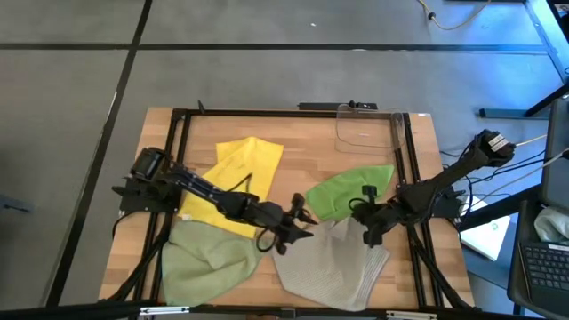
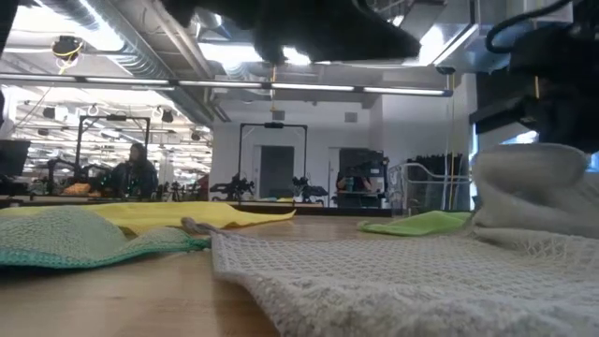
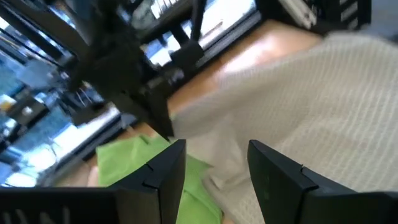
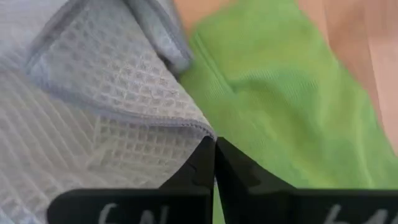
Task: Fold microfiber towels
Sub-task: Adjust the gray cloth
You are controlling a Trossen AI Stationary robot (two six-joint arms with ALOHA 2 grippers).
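A pale wooden surface (image 1: 293, 151) inside a black frame carries four cloths, with a workshop room beyond it in the low view. The grey-beige towel (image 1: 327, 267) lies at about 5 o'clock from the surface's centre, near the front edge, rumpled, its far right corner turned up in a hump. Its long axis seems to run from 10 o'clock to 4 o'clock, though the folds make that hard to tell.

Both tools hover at its far edge. The left tool (image 1: 302, 222) sits at the cloth's 11 o'clock corner, fingers parted to a medium gap with nothing between them. The right tool (image 1: 366, 216) is at the 1 o'clock corner, where grey meets the bright green towel (image 1: 347, 191); its fingers are pressed together, and whether they pinch the grey hem I cannot tell. Judging by this, the grey cloth lies toward 6 o'clock of both tools, each arm about equally near its own corner.

The yellow towel (image 1: 233, 182) lies at 10 o'clock under the left arm, the pale olive-green towel (image 1: 206, 258) at 7 o'clock. A clear plastic bin (image 1: 364, 124) stands at the far edge.
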